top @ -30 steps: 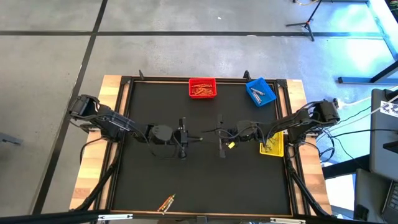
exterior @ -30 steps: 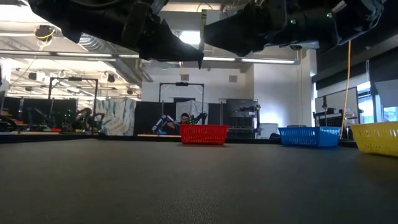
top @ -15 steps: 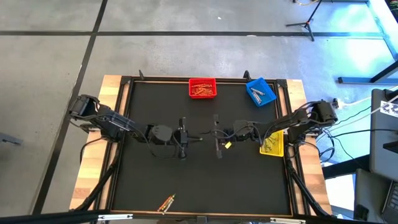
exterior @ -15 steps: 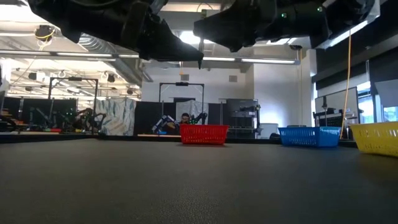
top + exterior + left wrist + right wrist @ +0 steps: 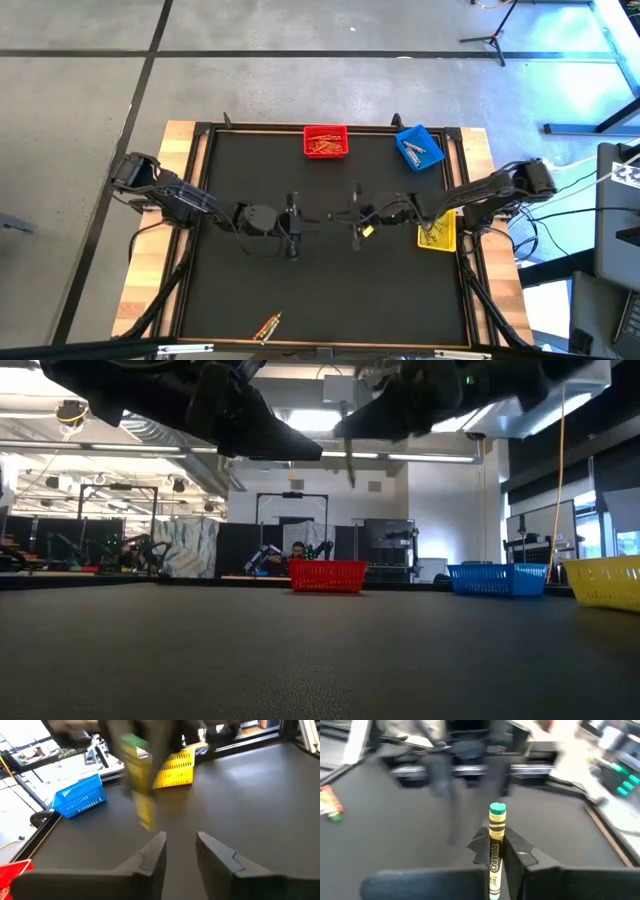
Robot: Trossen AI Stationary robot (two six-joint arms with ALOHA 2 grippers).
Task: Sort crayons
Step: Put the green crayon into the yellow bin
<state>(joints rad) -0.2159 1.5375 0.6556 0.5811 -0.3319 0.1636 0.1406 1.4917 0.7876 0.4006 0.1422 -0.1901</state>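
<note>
A yellow-wrapped crayon (image 5: 495,837) with a green tip is up in the air over the middle of the black mat, with my right gripper (image 5: 496,844) shut on it. The left wrist view shows it blurred (image 5: 142,785), just ahead of my left gripper (image 5: 180,845), which stands open and holds nothing. From above, the two grippers (image 5: 316,218) (image 5: 337,215) face each other tip to tip. More crayons (image 5: 267,325) lie on the mat near its front edge. My right gripper pinches the crayon's wrapped shaft (image 5: 495,851) between its two fingers, which come nearly level from the table's right and lie across it. The crayon stands about upright, green tip (image 5: 497,810) above the fingertips, its lower end (image 5: 348,468) below them, clear of the mat.
At the far edge stand a red bin (image 5: 325,141) holding crayons and a blue bin (image 5: 419,147). A yellow bin (image 5: 437,229) stands at the right edge under my right arm. The black mat (image 5: 300,280) has a raised frame all around.
My right gripper came in to my left gripper's tip, then drew back a little toward the table's right and sank a little, tipping slightly down. The crayon, which was at my left gripper's tip, now stands in my right gripper, apart from the left.
</note>
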